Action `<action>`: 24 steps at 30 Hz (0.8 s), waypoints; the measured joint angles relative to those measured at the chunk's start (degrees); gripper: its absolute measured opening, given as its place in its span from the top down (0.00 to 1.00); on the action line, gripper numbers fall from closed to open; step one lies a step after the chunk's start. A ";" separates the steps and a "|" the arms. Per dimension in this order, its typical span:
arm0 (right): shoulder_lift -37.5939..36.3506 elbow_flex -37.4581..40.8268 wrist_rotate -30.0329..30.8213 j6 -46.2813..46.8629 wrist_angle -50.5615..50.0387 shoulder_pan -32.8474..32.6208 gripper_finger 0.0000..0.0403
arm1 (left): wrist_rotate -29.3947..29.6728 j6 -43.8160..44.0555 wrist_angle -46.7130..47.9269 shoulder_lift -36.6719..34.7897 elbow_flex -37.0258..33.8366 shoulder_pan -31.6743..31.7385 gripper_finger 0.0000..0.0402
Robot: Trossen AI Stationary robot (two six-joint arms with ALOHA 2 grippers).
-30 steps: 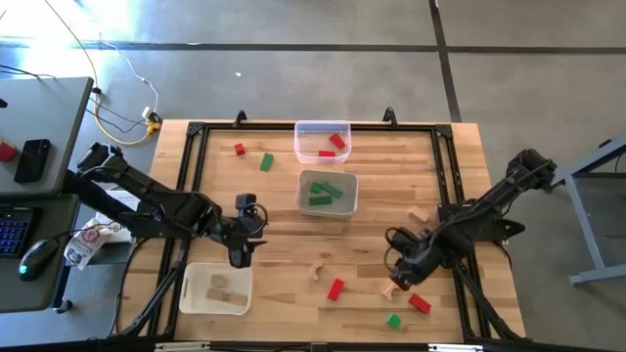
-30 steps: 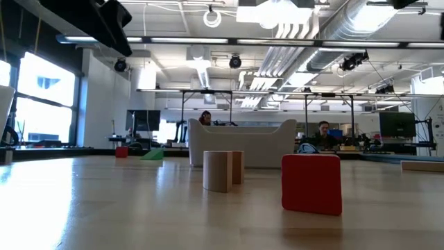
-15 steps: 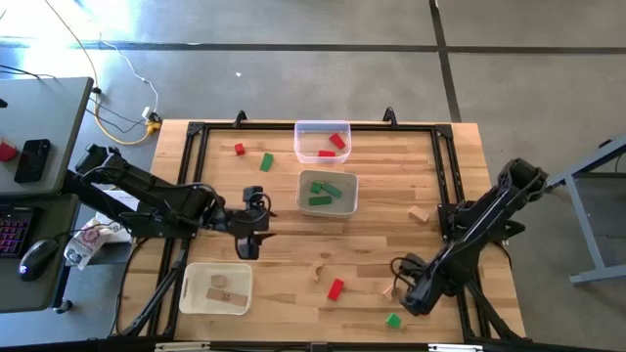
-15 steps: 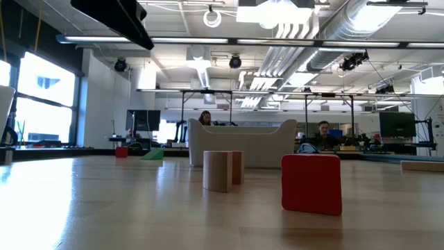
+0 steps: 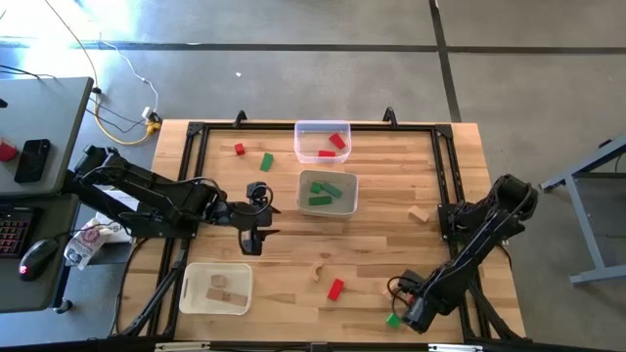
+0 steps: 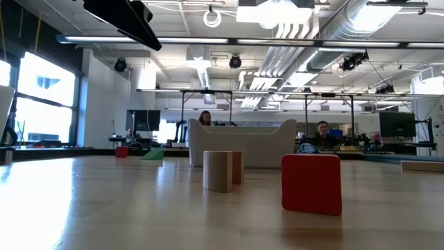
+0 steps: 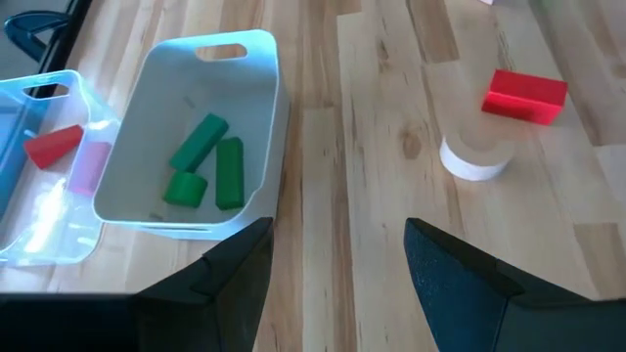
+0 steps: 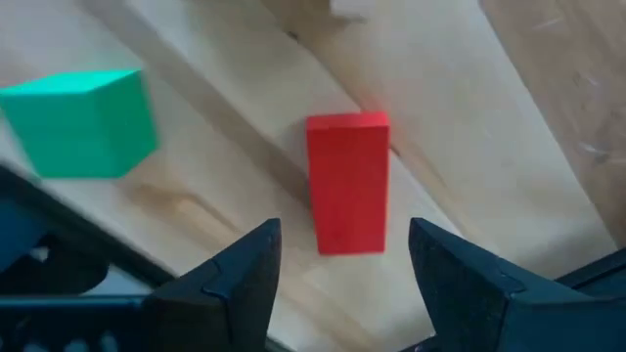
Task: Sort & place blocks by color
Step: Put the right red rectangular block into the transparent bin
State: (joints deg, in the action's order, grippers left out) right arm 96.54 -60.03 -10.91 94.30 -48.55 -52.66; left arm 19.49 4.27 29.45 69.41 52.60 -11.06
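Right claw (image 8: 337,259) spread over red block (image 8: 347,181), near table edge (image 5: 293,339)

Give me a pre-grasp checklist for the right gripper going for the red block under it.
1. Right gripper open: ok.
2. Red block lined up between its fingers: ok.
3. Green cube apart from the red block: ok.
4. Clear tray, already holding red blocks, unobstructed: ok.
5. Left gripper far from the right one, over bare wood near the green-block tray: ok.
6. Gripper low enough to close: cannot tell.
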 joint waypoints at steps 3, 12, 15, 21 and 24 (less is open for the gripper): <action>1.78 0.00 -0.09 0.39 -0.03 0.00 0.47 | -0.01 0.00 0.00 0.02 0.00 0.39 0.46; 5.97 0.00 -5.72 0.41 1.22 0.00 0.47 | -1.53 0.00 -0.08 0.01 0.00 0.97 0.46; 7.05 0.00 -6.02 0.35 2.72 0.00 0.47 | -1.55 0.00 -0.19 0.02 0.00 0.97 0.46; 7.86 0.00 -6.22 0.78 2.68 0.02 0.51 | -1.53 0.00 -0.24 0.02 0.00 0.97 0.46; 7.89 -0.01 -6.19 0.80 2.81 0.02 0.61 | -1.53 0.00 -0.26 0.00 0.00 0.97 0.46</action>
State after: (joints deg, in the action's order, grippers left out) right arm 104.43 -60.04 -17.10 95.10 -45.74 -52.64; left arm 17.96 4.27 29.19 69.41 52.60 -10.09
